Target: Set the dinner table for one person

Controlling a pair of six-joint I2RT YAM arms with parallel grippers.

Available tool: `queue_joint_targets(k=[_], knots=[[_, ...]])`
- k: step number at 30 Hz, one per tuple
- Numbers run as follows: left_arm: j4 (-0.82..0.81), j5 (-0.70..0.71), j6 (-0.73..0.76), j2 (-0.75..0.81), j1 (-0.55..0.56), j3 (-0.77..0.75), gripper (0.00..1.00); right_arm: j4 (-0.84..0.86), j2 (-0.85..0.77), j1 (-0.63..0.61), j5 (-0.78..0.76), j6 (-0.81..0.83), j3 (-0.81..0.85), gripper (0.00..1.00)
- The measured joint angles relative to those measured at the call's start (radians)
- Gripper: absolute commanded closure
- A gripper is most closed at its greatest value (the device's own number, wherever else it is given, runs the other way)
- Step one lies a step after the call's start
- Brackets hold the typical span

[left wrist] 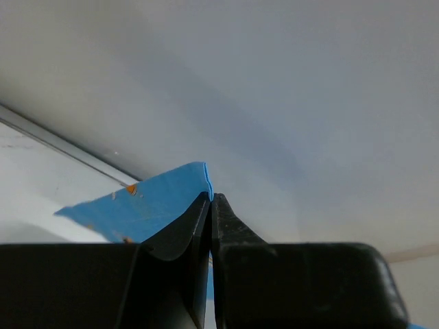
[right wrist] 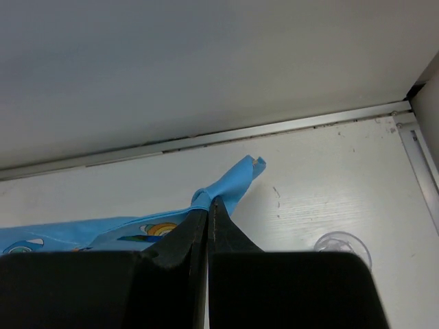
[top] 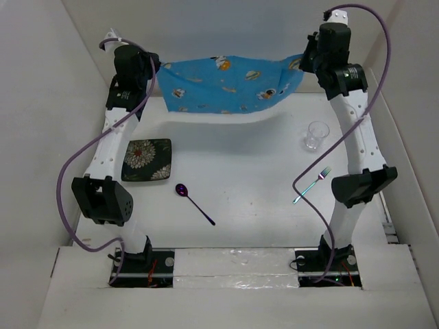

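A blue cloth (top: 230, 83) printed with small cartoon figures hangs stretched above the far side of the white dinner table (top: 254, 185), sagging in the middle. My left gripper (top: 155, 68) is shut on its left corner (left wrist: 164, 202). My right gripper (top: 303, 63) is shut on its right corner (right wrist: 230, 185). On the table lie a dark square floral plate (top: 147, 160) at the left, a purple spoon (top: 194, 203) in the middle, a clear glass (top: 316, 136) and a green-and-pink fork (top: 312, 184) at the right.
White walls (top: 41, 110) bound the table on the left, back and right. The glass also shows low in the right wrist view (right wrist: 341, 245). Purple cables (top: 79, 161) loop beside both arms. The arm bases (top: 140, 264) sit at the near edge.
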State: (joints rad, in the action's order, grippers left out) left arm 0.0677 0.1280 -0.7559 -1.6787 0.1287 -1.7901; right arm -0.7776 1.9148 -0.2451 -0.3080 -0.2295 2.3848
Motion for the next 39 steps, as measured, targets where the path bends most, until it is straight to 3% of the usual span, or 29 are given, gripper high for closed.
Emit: queue_joint_targets(k=[3,9,16,23,39], knots=[[-0.048,-0.013,-0.005,0.054,0.000,0.083,1.00,0.053,-0.111,0.010,0.010,0.002,-0.128,1.00],[-0.144,-0.050,-0.019,0.209,0.000,0.495,1.00,0.193,-0.371,0.010,0.049,-0.021,-0.683,1.00],[-0.160,-0.074,0.007,0.222,0.000,0.866,1.00,0.258,-0.355,0.015,0.098,-0.077,-1.122,1.00],[-0.172,-0.079,0.038,0.283,0.014,1.041,1.00,0.283,-0.342,0.019,0.132,-0.150,-1.283,1.00],[-0.102,-0.178,0.090,0.446,0.026,1.178,1.00,0.308,-0.488,0.078,0.158,-0.235,-1.484,1.00]])
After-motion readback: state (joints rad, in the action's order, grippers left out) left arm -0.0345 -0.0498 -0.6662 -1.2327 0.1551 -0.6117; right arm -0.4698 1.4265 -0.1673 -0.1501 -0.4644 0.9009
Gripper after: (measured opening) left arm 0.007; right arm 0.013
